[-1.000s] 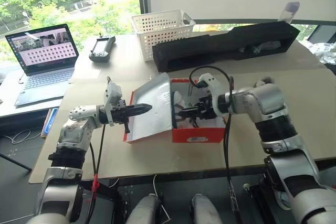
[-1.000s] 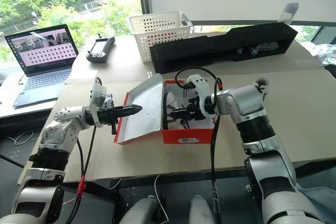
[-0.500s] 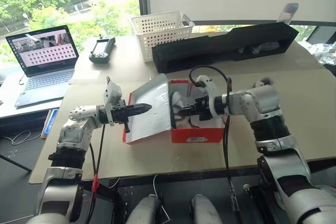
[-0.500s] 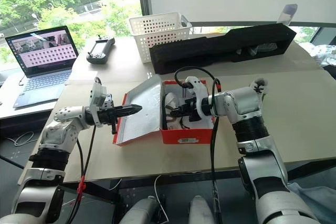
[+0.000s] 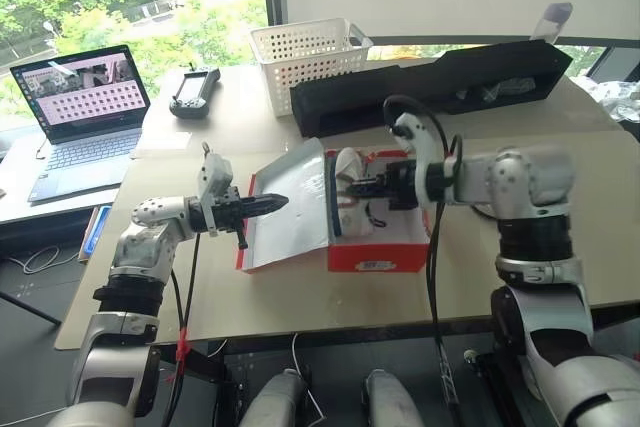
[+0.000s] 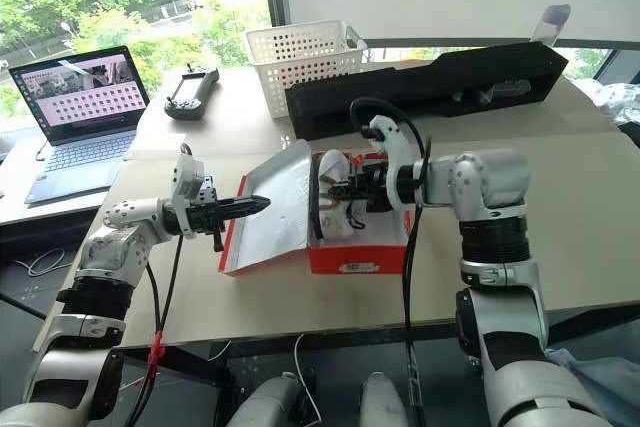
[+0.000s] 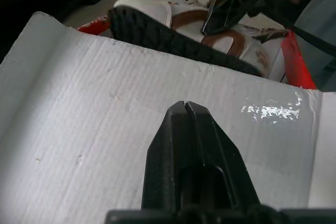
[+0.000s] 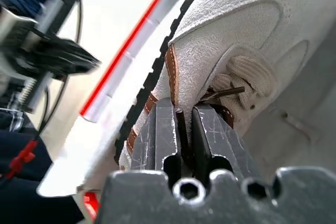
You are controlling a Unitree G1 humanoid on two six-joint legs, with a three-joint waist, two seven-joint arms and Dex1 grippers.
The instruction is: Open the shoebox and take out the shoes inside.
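The red shoebox (image 5: 377, 248) stands on the table with its lid (image 5: 288, 209) swung open to the left, white inside showing. My left gripper (image 5: 281, 202) is shut and level, its tip hovering above the lid's inner face (image 7: 79, 129). My right gripper (image 5: 356, 187) is shut on the brown-trimmed collar of a whitish shoe (image 8: 236, 35). It holds that shoe (image 5: 347, 165) raised at the box's left end, dark sole (image 7: 157, 32) toward the lid. The box interior below the shoe is mostly hidden.
A white perforated basket (image 5: 305, 59) and a long black foam case (image 5: 440, 82) lie behind the box. A laptop (image 5: 85, 112) and a handheld controller (image 5: 193, 92) sit at the far left. The table's front edge (image 5: 330, 322) runs close below the box.
My right gripper has shut on the shoe inside the box and lifted it upward. The left gripper has stayed above the lid.
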